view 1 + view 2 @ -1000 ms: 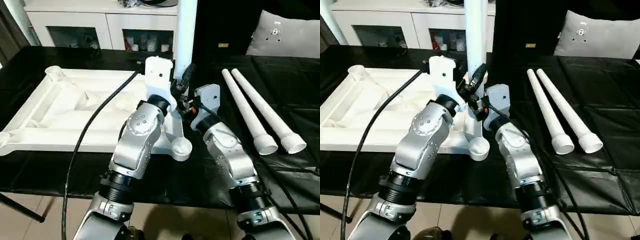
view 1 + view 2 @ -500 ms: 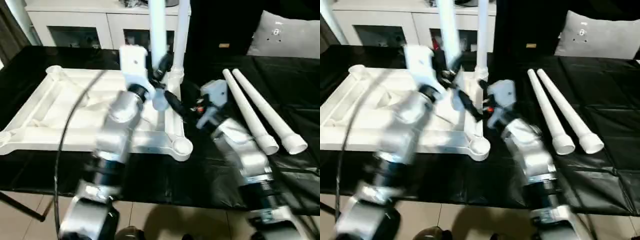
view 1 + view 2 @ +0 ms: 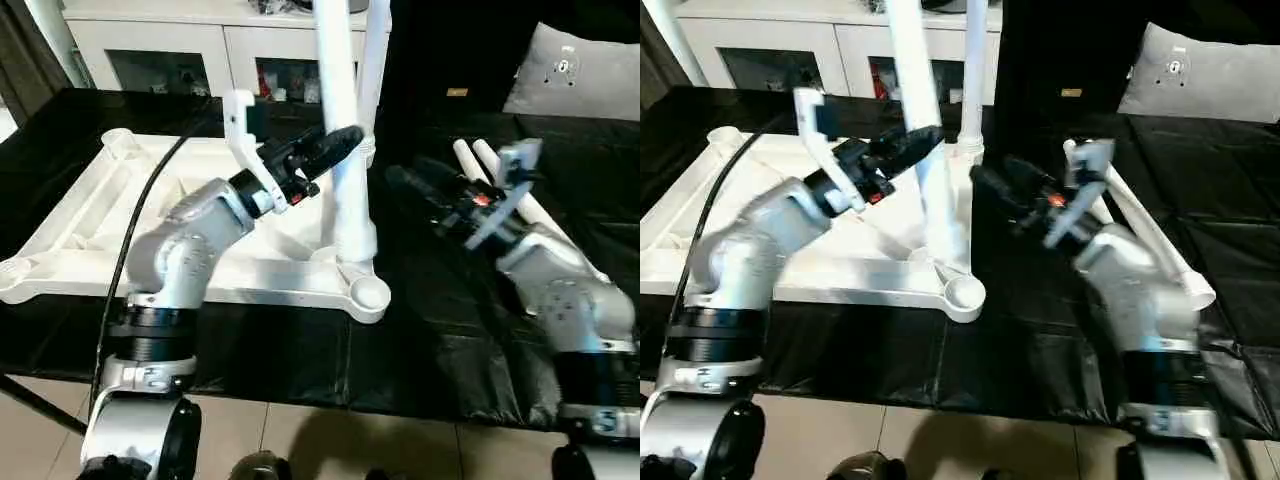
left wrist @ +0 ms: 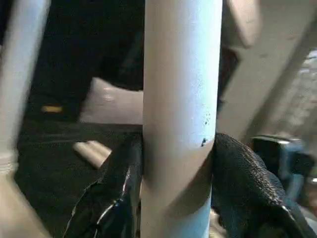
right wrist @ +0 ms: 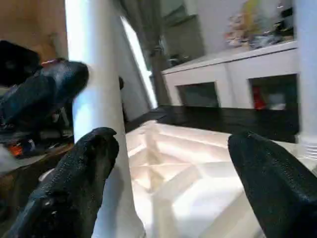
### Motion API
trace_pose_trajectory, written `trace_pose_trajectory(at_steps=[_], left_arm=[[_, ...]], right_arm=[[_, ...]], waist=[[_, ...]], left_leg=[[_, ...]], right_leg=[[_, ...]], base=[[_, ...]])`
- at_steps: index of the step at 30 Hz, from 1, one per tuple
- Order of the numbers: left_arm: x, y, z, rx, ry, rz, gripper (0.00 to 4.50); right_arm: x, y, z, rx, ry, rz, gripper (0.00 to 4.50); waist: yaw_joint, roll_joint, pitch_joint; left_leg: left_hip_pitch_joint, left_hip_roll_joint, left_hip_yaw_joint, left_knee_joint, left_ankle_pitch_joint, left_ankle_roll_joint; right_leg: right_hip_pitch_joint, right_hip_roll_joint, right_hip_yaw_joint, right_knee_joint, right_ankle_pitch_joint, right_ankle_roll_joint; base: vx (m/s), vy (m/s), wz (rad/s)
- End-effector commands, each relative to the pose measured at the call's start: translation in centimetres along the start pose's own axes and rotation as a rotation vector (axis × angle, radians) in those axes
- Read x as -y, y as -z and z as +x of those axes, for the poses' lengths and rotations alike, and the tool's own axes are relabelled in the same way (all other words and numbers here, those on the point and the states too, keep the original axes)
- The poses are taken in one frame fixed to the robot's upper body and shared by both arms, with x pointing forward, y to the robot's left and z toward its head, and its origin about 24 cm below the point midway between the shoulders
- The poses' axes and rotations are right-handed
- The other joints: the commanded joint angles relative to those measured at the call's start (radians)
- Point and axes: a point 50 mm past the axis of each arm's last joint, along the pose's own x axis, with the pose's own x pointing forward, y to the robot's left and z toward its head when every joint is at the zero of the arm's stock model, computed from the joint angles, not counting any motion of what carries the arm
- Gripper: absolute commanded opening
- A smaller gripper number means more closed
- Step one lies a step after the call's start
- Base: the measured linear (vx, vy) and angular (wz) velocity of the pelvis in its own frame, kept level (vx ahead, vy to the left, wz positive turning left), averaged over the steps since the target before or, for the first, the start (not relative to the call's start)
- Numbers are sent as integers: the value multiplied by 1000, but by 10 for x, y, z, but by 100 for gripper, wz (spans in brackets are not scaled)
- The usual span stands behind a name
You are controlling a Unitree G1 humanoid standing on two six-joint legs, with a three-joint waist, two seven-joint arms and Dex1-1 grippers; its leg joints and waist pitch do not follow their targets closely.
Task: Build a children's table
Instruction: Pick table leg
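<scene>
The white table top [image 3: 90, 230] lies upside down on the black cover. One leg [image 3: 375, 60] stands in its far right corner socket. My left gripper [image 3: 335, 140] is shut on a second upright leg [image 3: 340, 90], whose foot stands just behind the empty near right socket [image 3: 368, 293]. In the left wrist view the leg [image 4: 178, 99] sits between both black fingers [image 4: 242, 173]. My right gripper [image 3: 405, 172] is open, a little to the right of that leg, touching nothing. Two more legs [image 3: 465, 152] lie on the cover, partly hidden by my right arm.
A white cabinet [image 3: 200, 40] runs along the back and a grey pillow [image 3: 580, 70] lies at the back right. A black cable [image 3: 150, 220] hangs from my left arm across the table top. The cover's front edge is near my arms.
My right gripper has opened, let go of the leg and pulled back to the right. My left arm has swung out to the left, still holding the leg.
</scene>
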Motion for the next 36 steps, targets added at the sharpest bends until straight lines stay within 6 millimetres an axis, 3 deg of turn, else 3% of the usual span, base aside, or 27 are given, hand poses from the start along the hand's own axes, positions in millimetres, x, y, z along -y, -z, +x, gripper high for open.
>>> trace_pose_trajectory(at_steps=[1, 8, 13, 16, 18, 20, 27, 28, 36], left_arm=[[10, -10, 2, 22, 94, -11, 184], [16, -10, 4, 6, 148, -45, 184], [17, -8, 4, -22, 149, -29, 184], [12, -7, 7, -41, 72, 54, 184], [-1, -9, 13, -36, -149, 235, 184], [-1, -10, 17, -25, -222, 293, 184], [29, 4, 34, 3, -199, 388, 184], [31, 6, 35, 4, -198, 391, 184], [41, 19, 42, -39, -164, 480, 184]], right_arm=[[-7, -5, -2, 6, -70, 19, 403], [-10, -9, -3, 2, -117, 49, 403], [-12, -11, -5, -22, -141, 38, 403], [-14, -8, -4, -57, -141, 4, 403], [-15, -4, -1, -108, -110, -69, 403], [-13, 0, 2, -138, -79, -104, 403], [-10, 11, 17, -188, -7, -121, 403], [-10, 13, 18, -198, -2, -124, 403], [-9, 25, 26, -253, 34, -165, 403]], waist=[[7, -11, -81], [5, -15, -77], [5, -15, -78], [5, -15, -77], [2, -15, -75], [-1, -17, -73], [1, -19, -75], [0, -23, -75], [-6, -24, -74]], left_leg=[[23, 107, -47, -69, -161, 57], [24, 103, -48, -71, -168, 47], [23, 102, -49, -70, -161, 46], [23, 105, -52, -73, -160, 50], [22, 106, -54, -74, -173, 42], [23, 103, -53, -74, -187, 34], [19, 106, -51, -69, -156, 55], [16, 107, -52, -70, -152, 58], [18, 102, -52, -70, -184, 48]], right_leg=[[50, -133, 78, -71, -323, -140], [47, -130, 75, -84, -402, -99], [47, -130, 75, -84, -401, -91], [45, -125, 75, -84, -394, -81], [46, -126, 75, -86, -409, -60], [46, -127, 73, -93, -437, -37], [43, -130, 75, -86, -381, -89], [46, -130, 74, -84, -379, -92], [45, -128, 72, -94, -438, -56]], base=[[0, 0, 0], [0, 0, 0], [0, 0, 0], [0, 0, 0], [0, 0, 0], [0, 0, 0], [0, 0, 0], [0, 0, 0], [0, 0, 0]])
